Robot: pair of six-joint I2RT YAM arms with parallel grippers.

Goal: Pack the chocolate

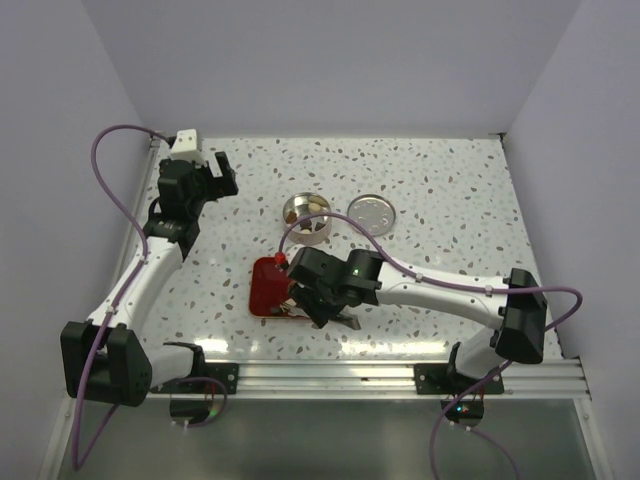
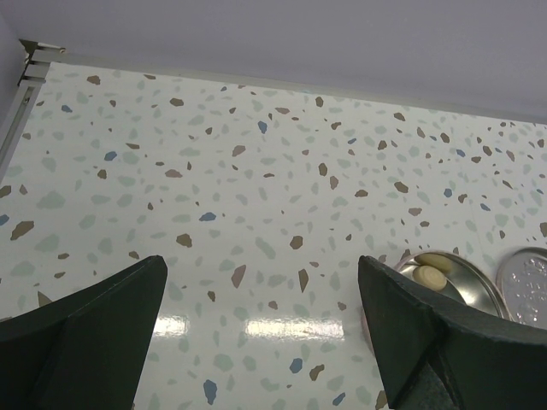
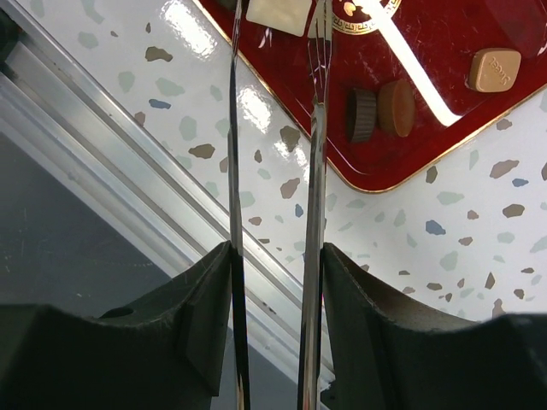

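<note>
Right wrist view shows you the right gripper (image 3: 273, 256) clamped on the tweezers (image 3: 316, 171), poised at a cream-white chocolate (image 3: 278, 13) on the red tray (image 3: 444, 145), several pieces left there, a few already in the tin (image 1: 305, 236) beyond that tray, left gripper (image 2: 261, 265) gaping idle

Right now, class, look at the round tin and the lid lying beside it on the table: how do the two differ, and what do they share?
The tin has a raised wall and is deep; the lid lies flat and shallow. The tin holds chocolate pieces; the lid holds nothing. The tin lies to the robot's left of the lid. Both are round, silvery metal, resting on the speckled table, not touching.
</note>
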